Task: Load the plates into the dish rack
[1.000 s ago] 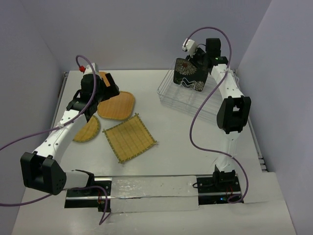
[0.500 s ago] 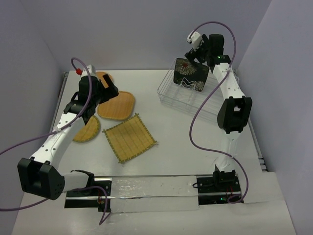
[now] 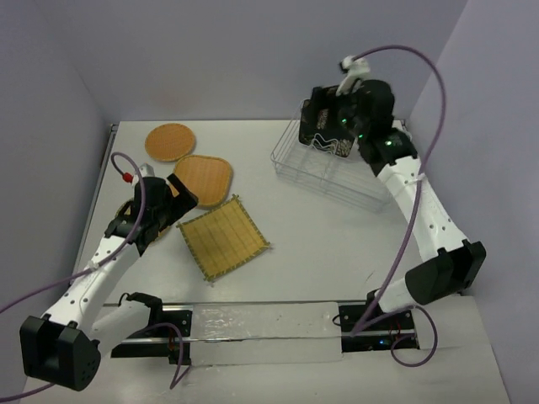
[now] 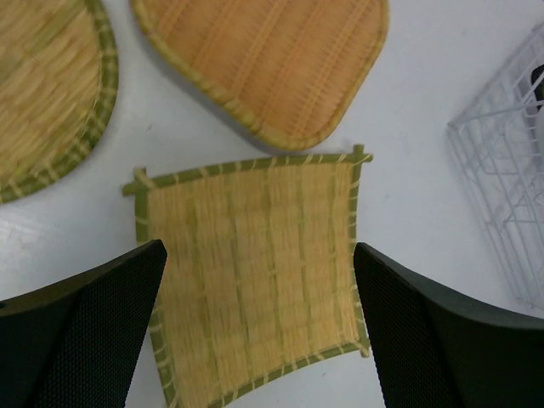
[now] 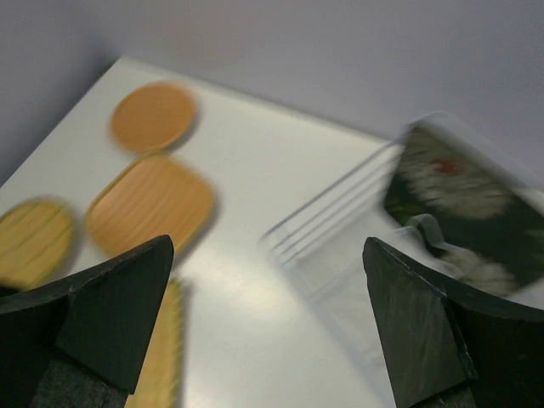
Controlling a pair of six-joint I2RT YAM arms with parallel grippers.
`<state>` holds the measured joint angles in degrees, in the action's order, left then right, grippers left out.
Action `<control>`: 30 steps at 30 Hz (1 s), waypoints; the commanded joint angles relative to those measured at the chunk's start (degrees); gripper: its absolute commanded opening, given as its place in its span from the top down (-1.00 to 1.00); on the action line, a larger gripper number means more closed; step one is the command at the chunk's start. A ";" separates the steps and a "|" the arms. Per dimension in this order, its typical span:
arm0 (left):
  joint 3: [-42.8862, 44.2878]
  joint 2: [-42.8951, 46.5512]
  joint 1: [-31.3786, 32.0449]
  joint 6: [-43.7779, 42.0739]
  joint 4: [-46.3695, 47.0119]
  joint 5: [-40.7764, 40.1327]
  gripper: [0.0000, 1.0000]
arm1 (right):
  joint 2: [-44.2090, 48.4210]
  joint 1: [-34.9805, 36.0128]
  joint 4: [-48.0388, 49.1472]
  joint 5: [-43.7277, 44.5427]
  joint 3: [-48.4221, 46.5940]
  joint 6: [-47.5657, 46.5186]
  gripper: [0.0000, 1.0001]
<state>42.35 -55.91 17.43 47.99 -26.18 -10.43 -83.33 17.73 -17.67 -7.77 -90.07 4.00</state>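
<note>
Left gripper (image 4: pixel 259 251) is spread wide and empty above the woven plate (image 4: pixel 255 280), a finger at each side edge. Right gripper (image 5: pixel 268 246) is spread and empty; the black plate (image 5: pixel 467 204) stands in the rack (image 3: pixel 328 175) to its right, with bare table (image 3: pixel 320 244) below.

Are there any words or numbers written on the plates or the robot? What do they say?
No words, numbers or labels can be read in any view.
Black plate in the dish rack: only a white and red flower pattern, no writing.
Yellow woven square plate: plain weave, no writing.
Orange rounded square plate: plain, no writing.
Robot arms: no marks big enough to read.
</note>
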 commanded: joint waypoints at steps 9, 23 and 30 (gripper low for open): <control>-15.39 5.15 2.15 12.19 3.40 9.85 -0.99 | -11.60 17.58 0.00 -23.74 19.27 10.45 -0.99; -21.04 -0.62 4.10 14.49 10.14 8.30 -0.97 | -28.33 19.68 1.19 -26.28 18.96 10.64 -0.99; -22.73 -2.25 4.26 15.31 14.24 8.63 -0.96 | -32.45 19.87 1.30 -28.88 17.87 10.95 -0.99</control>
<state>21.29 -56.46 21.23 62.17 -16.04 -2.22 -112.15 36.99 -16.65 -35.30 -70.83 15.23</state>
